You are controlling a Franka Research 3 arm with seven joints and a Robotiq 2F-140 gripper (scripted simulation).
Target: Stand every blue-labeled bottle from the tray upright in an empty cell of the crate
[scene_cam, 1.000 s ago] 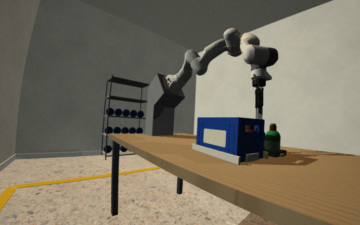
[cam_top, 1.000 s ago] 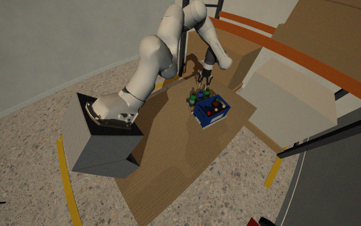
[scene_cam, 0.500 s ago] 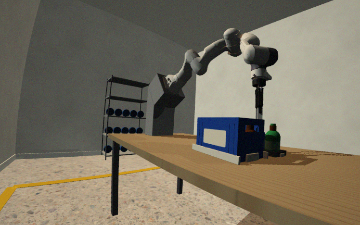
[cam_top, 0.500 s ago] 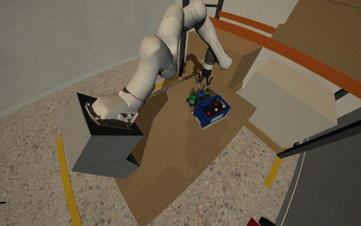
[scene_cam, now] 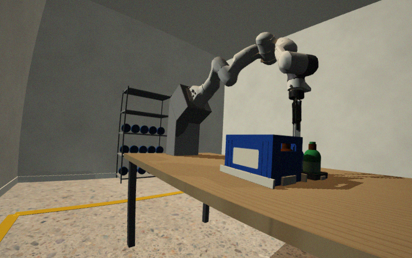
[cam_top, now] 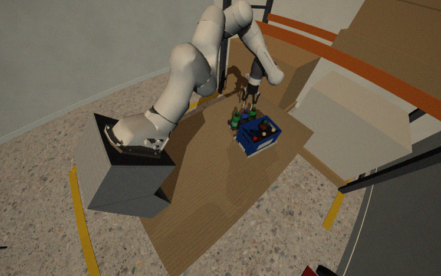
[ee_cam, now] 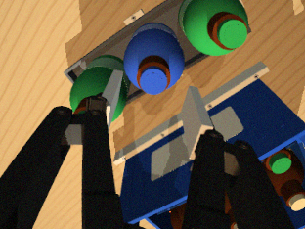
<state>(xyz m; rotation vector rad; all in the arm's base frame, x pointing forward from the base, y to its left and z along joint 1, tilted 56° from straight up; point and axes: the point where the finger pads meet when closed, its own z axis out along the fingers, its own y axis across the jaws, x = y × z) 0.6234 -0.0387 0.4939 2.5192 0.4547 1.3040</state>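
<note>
Hovering half-open and empty, the claw (ee_cam: 147,121) sits above the blue-labeled bottle (ee_cam: 154,59), which stands upright in the middle of the tray (ee_cam: 171,13), right beside the crate (cam_top: 256,141) on the tabletop (cam_top: 208,182).

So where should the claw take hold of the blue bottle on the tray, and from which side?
Best at the neck just under its cap, coming straight down from above. The blue bottle stands upright in the middle of the tray, with a green bottle close on each side, so only its top looks free. The claw, open and empty, hangs above it.
</note>
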